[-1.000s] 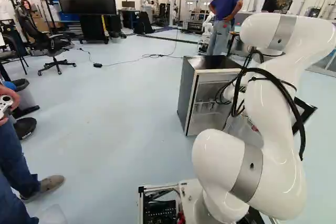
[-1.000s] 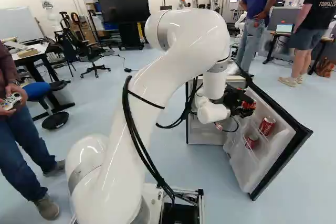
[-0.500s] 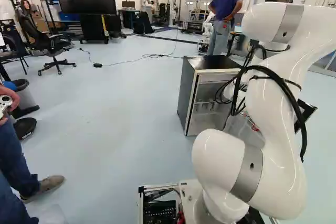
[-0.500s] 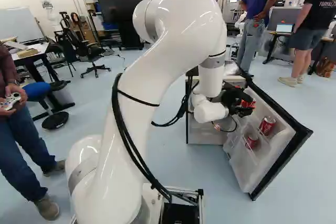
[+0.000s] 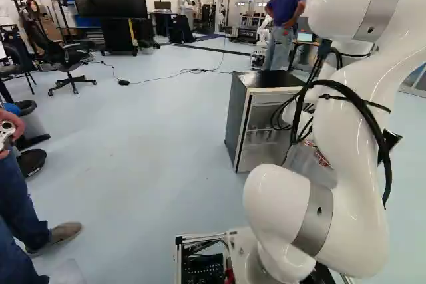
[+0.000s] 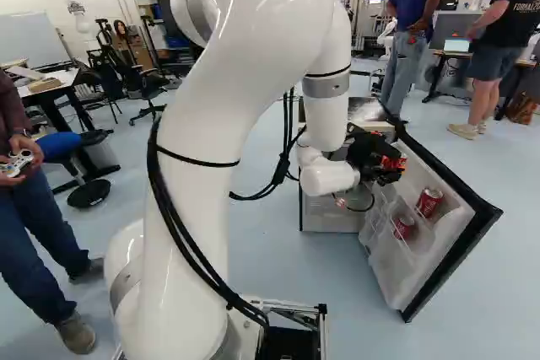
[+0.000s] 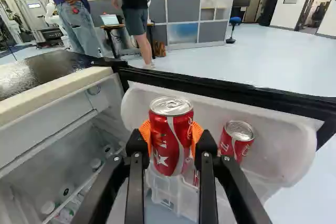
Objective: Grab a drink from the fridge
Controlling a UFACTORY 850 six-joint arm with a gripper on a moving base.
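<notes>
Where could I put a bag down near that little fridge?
The floor between the fridge and the bin, this side of the cable, is bare; the fridge's black top looks bare too. The open door is crowded: the gripper holds a can close by, and two more cans sit in its shelves.

Both base views look from behind the arm [image 5: 356,211], ahead and a little down toward the fridge [image 5: 237,121], well back from it. The left one catches its side wall and front; the right one, its front and open door [image 6: 443,229]. The wrist view looks from close by the fridge's opening, facing the door's inside, which the right base view shares.
</notes>
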